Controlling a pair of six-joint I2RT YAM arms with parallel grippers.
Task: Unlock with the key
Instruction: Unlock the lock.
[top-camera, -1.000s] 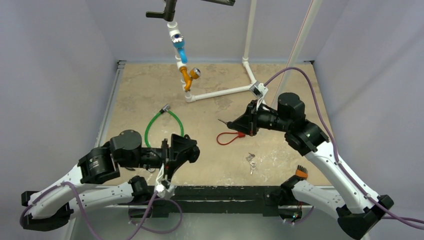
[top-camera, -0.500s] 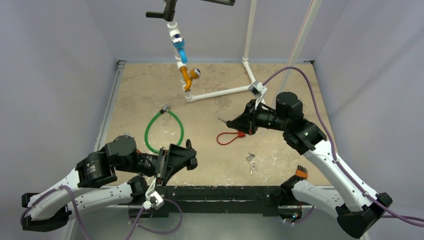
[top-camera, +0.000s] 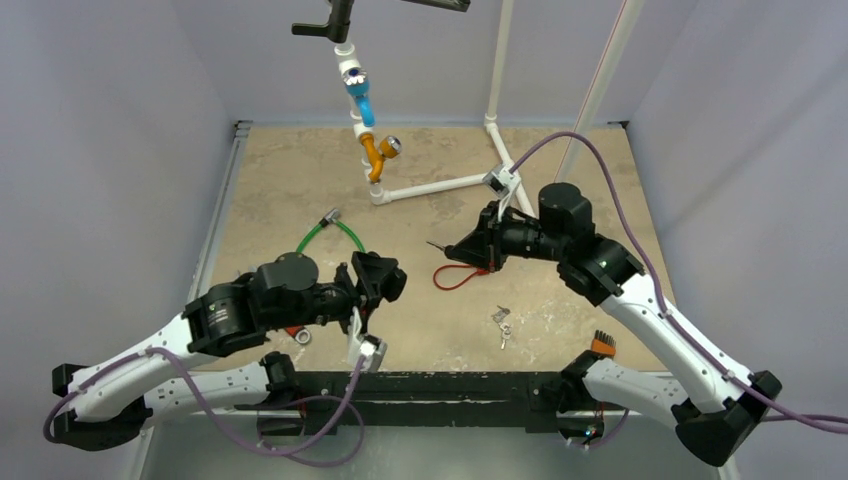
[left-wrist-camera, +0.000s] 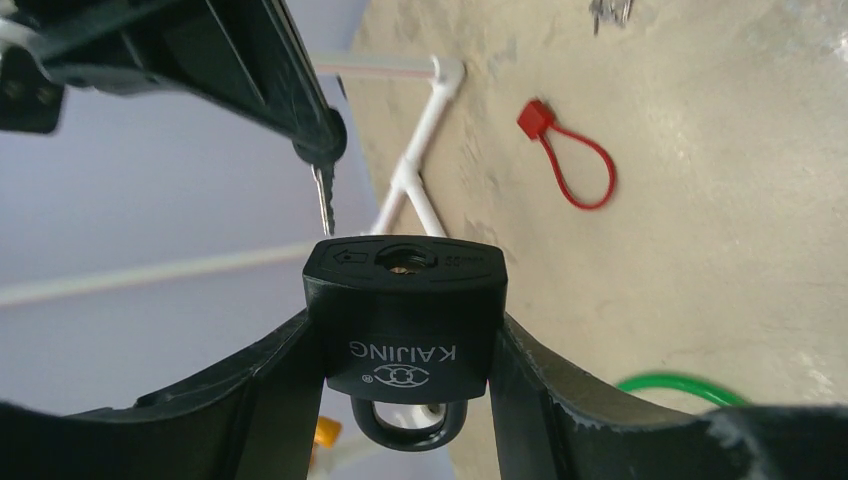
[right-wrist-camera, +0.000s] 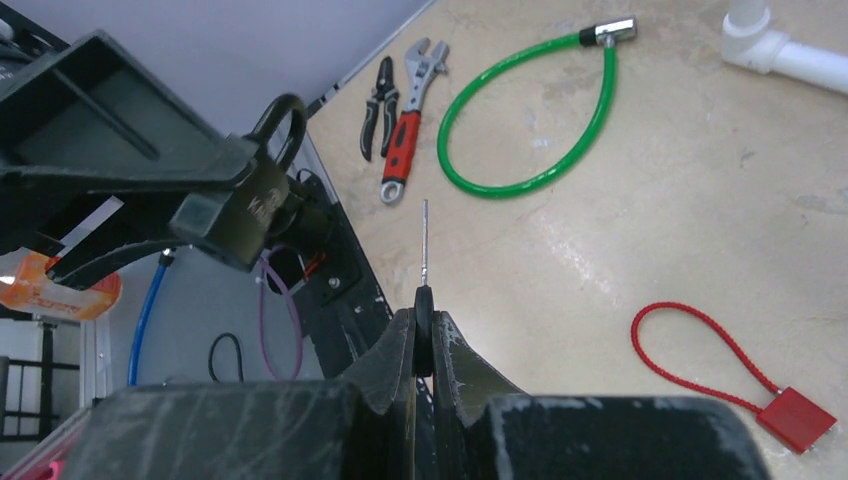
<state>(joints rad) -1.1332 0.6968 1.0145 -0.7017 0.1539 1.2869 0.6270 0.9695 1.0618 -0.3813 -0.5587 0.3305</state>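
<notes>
Plain lavender-grey walls (top-camera: 100, 150) on three sides of a mottled beige tabletop (top-camera: 290, 180), under even light.

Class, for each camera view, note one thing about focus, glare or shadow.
Left wrist: the padlock lettering is crisp. Right wrist: shiny glare streaks on the table, and the right claw is soft close to the lens. Top external: even light, only faint shadows.

We look into a robotics lab test cell. Plain lilac-grey panels (top-camera: 100, 150) wall in a stone-patterned tabletop (top-camera: 290, 190). The cabled left arm (top-camera: 150, 350) and right arm (top-camera: 650, 310) sit bolted at its near edge. A white PVC pipe rig (top-camera: 440, 185) with coloured valves (top-camera: 358, 98) stands on it, and pliers (right-wrist-camera: 378, 95) and a wrench (right-wrist-camera: 402, 150) lie nearby.
</notes>
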